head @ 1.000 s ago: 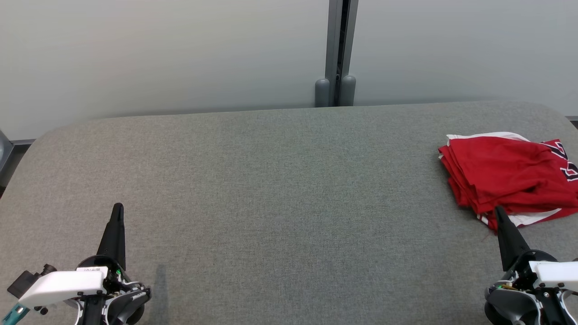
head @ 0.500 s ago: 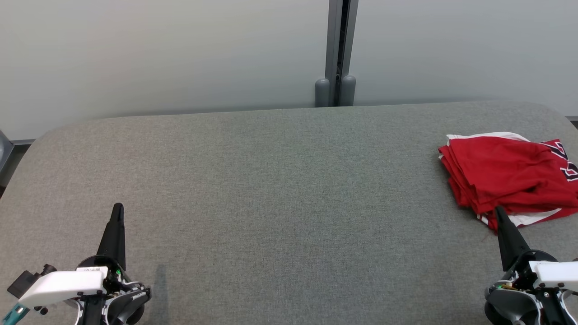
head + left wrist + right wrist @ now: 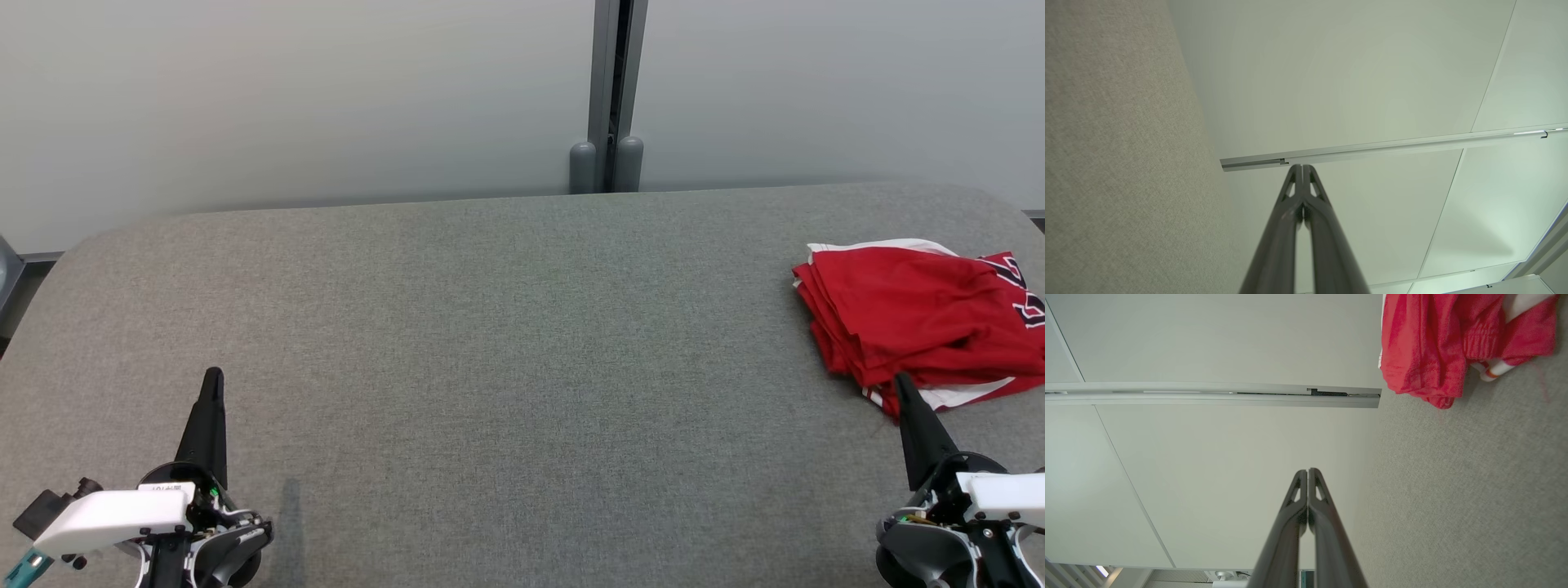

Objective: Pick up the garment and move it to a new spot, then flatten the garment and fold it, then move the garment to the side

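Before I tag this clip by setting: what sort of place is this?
Likely an office or lab work area: a grey fabric-covered table, pale partition panels joined by a metal post behind it, and a red garment lying at the table's right end.

Folded red garment [image 3: 918, 318] lies at the table's right edge.

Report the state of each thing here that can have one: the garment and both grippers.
garment: loosely folded and rumpled, lying on the right side of the table, not held.
left gripper: shut, empty, over bare table.
right gripper: shut, empty, near the garment's front edge but not gripping it.
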You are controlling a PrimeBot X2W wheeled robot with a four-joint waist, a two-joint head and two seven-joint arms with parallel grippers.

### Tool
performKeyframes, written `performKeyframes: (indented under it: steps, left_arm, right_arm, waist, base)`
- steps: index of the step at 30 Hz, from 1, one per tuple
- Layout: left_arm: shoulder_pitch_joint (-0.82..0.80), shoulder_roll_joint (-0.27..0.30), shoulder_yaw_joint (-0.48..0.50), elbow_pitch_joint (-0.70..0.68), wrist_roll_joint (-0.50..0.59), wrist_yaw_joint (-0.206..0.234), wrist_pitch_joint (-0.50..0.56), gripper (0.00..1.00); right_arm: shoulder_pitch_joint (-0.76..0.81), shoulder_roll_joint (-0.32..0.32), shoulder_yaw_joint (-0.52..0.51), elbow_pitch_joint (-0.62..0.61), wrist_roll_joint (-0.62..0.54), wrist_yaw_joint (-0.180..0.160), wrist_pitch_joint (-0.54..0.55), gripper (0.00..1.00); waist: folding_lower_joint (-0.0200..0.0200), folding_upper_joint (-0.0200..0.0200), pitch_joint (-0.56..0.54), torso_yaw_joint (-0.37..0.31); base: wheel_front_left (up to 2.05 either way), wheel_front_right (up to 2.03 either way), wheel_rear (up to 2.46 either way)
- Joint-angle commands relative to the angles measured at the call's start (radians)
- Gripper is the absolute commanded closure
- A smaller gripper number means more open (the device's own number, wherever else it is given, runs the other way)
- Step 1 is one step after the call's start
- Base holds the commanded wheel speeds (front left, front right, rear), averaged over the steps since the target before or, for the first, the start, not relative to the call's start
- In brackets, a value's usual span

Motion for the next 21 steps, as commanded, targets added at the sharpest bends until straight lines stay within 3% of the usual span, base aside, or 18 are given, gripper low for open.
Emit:
performKeyframes:
  steps: [1, 21]
  left_arm:
    - [-0.009, 0.005, 0.004, -0.003, -0.001, -0.003, 0.003, 1.0]
    - [-0.009, 0.005, 0.004, -0.003, -0.001, -0.003, 0.003, 1.0]
  right_arm:
    - [-0.009, -0.004, -0.001, -0.003, 0.002, 0.0, 0.003, 1.0]
    - [-0.009, -0.004, -0.001, -0.003, 0.003, 0.0, 0.003, 1.0]
  waist:
    - [0.0, -0.0001, 0.0, 0.0]
    - [0.0, -0.0001, 0.0, 0.0]
  base:
    - [0.0, 0.0, 0.0]
    - [0.0, 0.0, 0.0]
